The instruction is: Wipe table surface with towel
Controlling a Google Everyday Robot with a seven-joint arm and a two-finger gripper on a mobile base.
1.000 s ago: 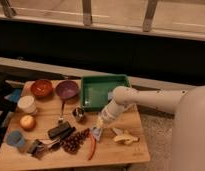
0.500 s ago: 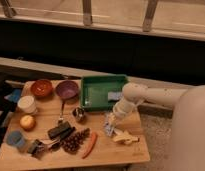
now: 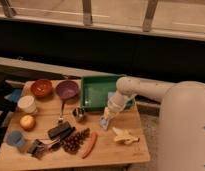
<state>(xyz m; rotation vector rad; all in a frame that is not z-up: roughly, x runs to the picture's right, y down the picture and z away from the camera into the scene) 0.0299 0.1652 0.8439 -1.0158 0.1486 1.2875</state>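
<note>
My gripper (image 3: pixel 105 122) points down at the wooden table (image 3: pixel 116 152), just in front of the green tray (image 3: pixel 96 92), at the end of the white arm (image 3: pixel 127 90) that reaches in from the right. A small pale blue-white patch shows at its tip; I cannot tell whether that is a towel or part of the gripper. A blue cloth-like thing (image 3: pixel 14 95) lies at the table's far left edge, far from the gripper.
On the table are a red bowl (image 3: pixel 42 88), a purple bowl (image 3: pixel 67 90), a white cup (image 3: pixel 27 104), an orange fruit (image 3: pixel 27 122), a blue cup (image 3: pixel 16 138), a metal cup (image 3: pixel 79 114), black items (image 3: pixel 59 131), grapes (image 3: pixel 75 141), a red chili (image 3: pixel 89 145) and a banana (image 3: pixel 125 136).
The arm shifted a little to the right and then back left, with the gripper staying low in front of the tray. The pale patch at the gripper's tip moved with it; the objects elsewhere on the table have not moved.
</note>
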